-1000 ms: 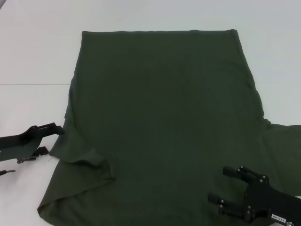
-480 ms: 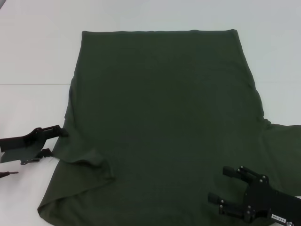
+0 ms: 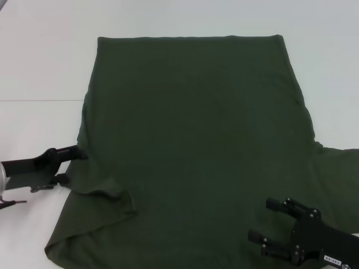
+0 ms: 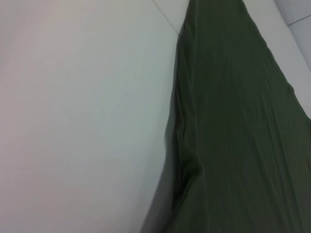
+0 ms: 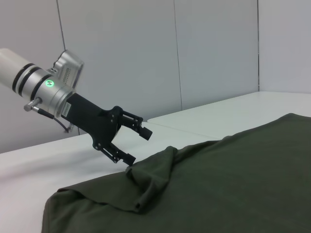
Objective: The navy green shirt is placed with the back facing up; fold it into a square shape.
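The navy green shirt (image 3: 196,129) lies spread flat on the white table (image 3: 39,67), hem at the far side. Its left sleeve (image 3: 109,193) is folded in over the body, while the right sleeve (image 3: 339,168) still spreads outward. My left gripper (image 3: 72,166) is open at the shirt's left edge, just beside that folded sleeve. The right wrist view shows the left gripper (image 5: 136,144) with jaws apart, the lower finger (image 5: 127,158) touching the raised cloth edge (image 5: 150,167). My right gripper (image 3: 263,219) is open above the shirt's near right part, holding nothing. The left wrist view shows only shirt edge (image 4: 184,145) and table.
A seam in the table top (image 3: 39,100) runs across on the left. Bare white table lies left of and beyond the shirt. A grey panelled wall (image 5: 194,53) stands behind the table in the right wrist view.
My left gripper has slid to the right, up to the shirt's left edge, its upper finger now over the cloth. The right gripper and the shirt have not moved.
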Robot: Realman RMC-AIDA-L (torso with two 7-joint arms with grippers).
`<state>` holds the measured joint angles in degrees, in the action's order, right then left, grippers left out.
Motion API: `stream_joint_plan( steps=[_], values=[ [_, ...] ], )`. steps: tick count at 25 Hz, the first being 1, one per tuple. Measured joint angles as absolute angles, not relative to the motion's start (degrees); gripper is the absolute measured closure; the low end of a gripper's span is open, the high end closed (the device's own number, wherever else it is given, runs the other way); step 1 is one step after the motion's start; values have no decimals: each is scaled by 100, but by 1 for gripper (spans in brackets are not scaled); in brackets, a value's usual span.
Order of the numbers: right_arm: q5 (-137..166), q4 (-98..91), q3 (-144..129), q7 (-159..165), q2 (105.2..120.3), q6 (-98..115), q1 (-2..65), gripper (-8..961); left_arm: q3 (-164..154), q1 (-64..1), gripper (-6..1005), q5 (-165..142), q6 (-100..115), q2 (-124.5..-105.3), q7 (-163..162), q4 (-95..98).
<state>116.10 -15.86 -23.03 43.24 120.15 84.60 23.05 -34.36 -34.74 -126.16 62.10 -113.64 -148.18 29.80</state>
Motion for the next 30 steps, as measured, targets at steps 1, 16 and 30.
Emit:
stream_joint_plan(
  steps=[1,16,30],
  values=[
    [11611,-1589,-2303,4324,12015,8463,2301,69,-3426,-3472,115,-12615,6199,-11348,-14818,2991],
    [11610,-1587,-2303,4324,12015,8464,2294,68,-3472,-3476,115,-12911,5986,-11292,-14821,2993],
    [11610,-1573,-2303,4324,12014,8464,2312,68,-3599,-3563,115,-12921,6062,-11307,-14843,2950]
  ],
)
